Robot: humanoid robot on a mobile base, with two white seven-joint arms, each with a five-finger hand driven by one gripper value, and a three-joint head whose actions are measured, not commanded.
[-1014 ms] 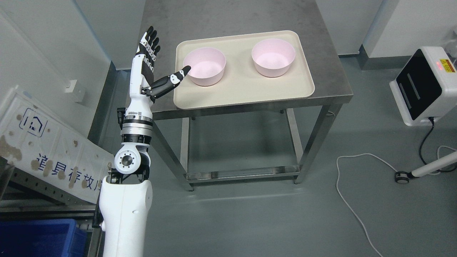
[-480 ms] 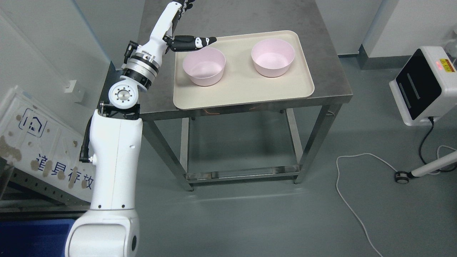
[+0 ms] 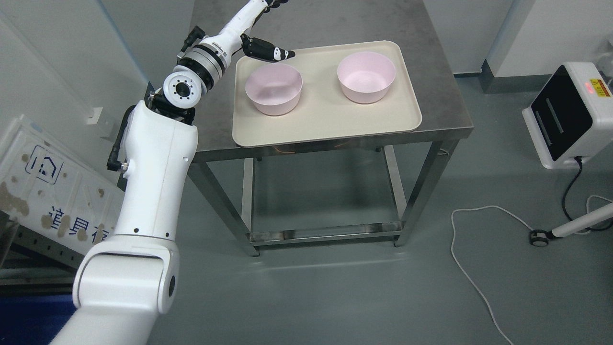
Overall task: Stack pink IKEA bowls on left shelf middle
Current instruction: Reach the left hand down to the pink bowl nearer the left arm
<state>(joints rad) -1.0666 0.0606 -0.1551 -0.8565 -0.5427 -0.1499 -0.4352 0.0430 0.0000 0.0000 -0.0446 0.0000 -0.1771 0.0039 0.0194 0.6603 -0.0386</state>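
— Where were the bowls seen?

— Two pink bowls were set apart on the tray (image 3: pixel 325 122), upper centre of the frame: the left bowl (image 3: pixel 274 88) and the right bowl (image 3: pixel 366 76), on the table (image 3: pixel 445 110).

— And the left hand (image 3: pixel 261 33)?

— It was raised at the top edge, upper left, above the left bowl. The thumb (image 3: pixel 273 51) was stretched out; the fingers were cut off, so their pose could not be told.
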